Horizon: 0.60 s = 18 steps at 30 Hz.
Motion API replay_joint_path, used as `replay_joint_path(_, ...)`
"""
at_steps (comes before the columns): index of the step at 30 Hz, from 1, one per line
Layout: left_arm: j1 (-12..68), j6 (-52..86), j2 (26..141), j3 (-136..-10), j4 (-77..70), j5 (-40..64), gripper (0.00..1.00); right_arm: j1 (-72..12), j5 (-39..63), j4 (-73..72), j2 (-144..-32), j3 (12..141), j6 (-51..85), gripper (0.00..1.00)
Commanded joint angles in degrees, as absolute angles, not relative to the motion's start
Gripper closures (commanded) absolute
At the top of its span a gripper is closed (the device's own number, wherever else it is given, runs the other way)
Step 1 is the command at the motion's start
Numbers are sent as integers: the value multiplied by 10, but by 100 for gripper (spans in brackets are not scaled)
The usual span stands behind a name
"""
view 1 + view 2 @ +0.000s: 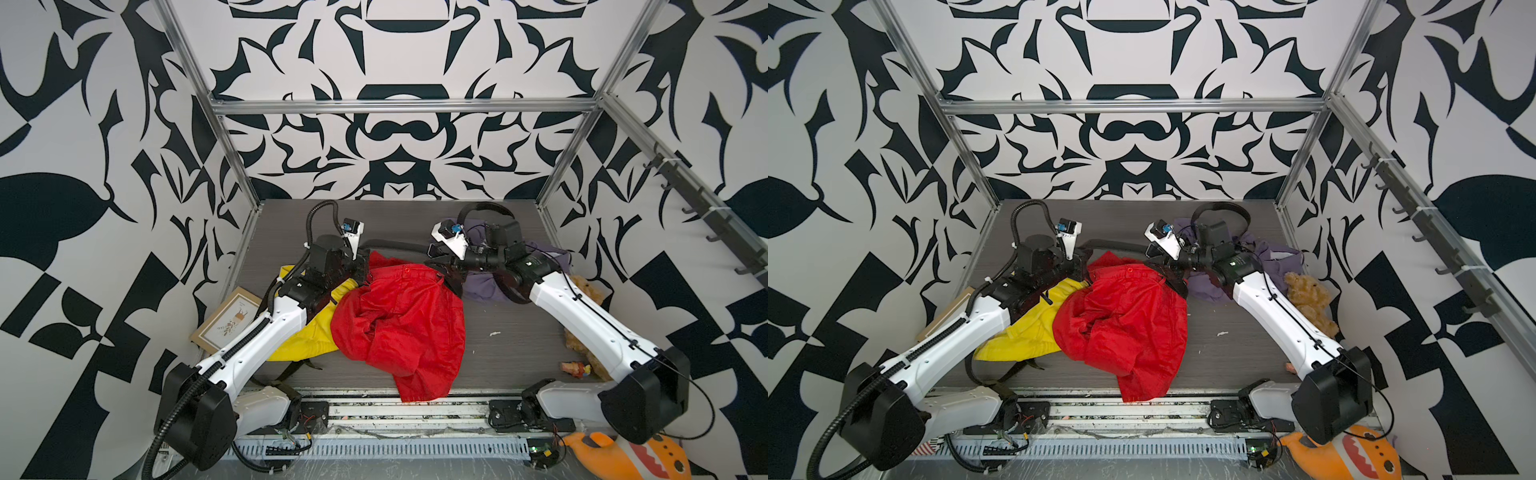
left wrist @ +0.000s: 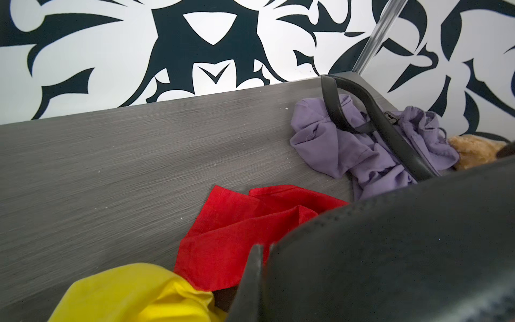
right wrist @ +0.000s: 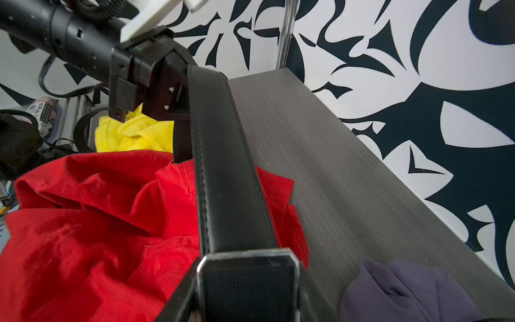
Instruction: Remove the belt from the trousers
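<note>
Stretching from arm to arm, the black belt (image 3: 225, 167) runs fairly straight above the far, waist end of the red trousers (image 1: 399, 316), which lie crumpled in the middle of the grey surface (image 1: 519, 332). The left gripper (image 3: 170, 94) is pressed together on the strap partway along. In the right wrist view the leather comes straight out from between its dark fingers. The right gripper (image 1: 435, 257) pinches one end at the buckle (image 3: 248, 278), whose metal frame fills the bottom of its own wrist view. In both top views the strap shows as a short dark band bridging the two grippers just beyond the waistband. Whether any loop holds it to the trousers cannot be told, because the red cloth bunches up under it.

A yellow garment (image 1: 316, 332) lies under the left arm, touching the trousers. A purple garment (image 2: 334, 145) sits by the far corner on the right arm's side, with a second black belt (image 2: 373, 117) arching over it. A teddy bear (image 1: 1308, 295) rests beside the right arm. A picture frame (image 1: 226, 320) lies at the surface's edge on the left arm's side. An orange plush toy (image 1: 619, 457) lies off the surface near the right arm's base.
</note>
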State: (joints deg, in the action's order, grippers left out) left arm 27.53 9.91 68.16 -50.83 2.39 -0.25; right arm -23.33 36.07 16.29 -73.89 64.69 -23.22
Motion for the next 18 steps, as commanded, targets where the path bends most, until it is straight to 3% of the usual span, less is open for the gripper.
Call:
replay_joint_path(1, 181, 170, 647, -487, 82, -79, 100, -191, 271, 222, -710, 654, -221, 100)
replay_joint_path(9, 13, 316, 634, -439, 42, 16, 100, -183, 274, 230, -714, 647, -220, 100)
replay_joint_path(18, -78, 419, 676, -404, -23, 104, 100, -182, 273, 230, -713, 639, -218, 100)
